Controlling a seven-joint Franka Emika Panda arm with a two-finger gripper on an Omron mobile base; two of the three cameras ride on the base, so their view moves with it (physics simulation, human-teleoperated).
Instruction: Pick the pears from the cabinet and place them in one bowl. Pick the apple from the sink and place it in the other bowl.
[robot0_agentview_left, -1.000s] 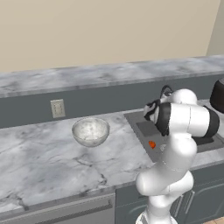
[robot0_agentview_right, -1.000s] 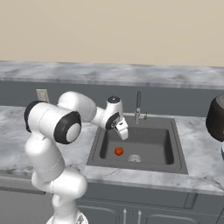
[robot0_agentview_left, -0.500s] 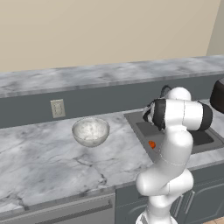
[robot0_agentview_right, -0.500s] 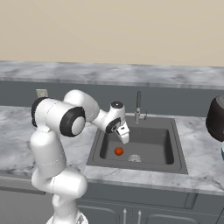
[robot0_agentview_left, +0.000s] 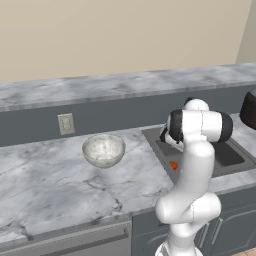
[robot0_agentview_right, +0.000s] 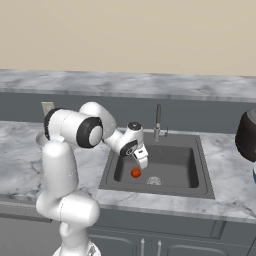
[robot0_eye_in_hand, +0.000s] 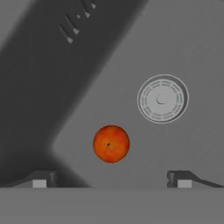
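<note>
My arm has swung further over the sink (robot0_agentview_right: 160, 167) since the earlier frames, and my claw (robot0_agentview_right: 142, 159) now hangs lower in the basin, just above the apple (robot0_agentview_right: 135, 173). In the left base view, the clear bowl (robot0_agentview_left: 103, 150) sits left of centre on the marble counter (robot0_agentview_left: 45, 180). In the hand view, the apple (robot0_eye_in_hand: 111, 143) lies low and centre between my wide-spread, empty fingertips (robot0_eye_in_hand: 39, 180), with the round drain (robot0_eye_in_hand: 162, 98) up to its right.
</note>
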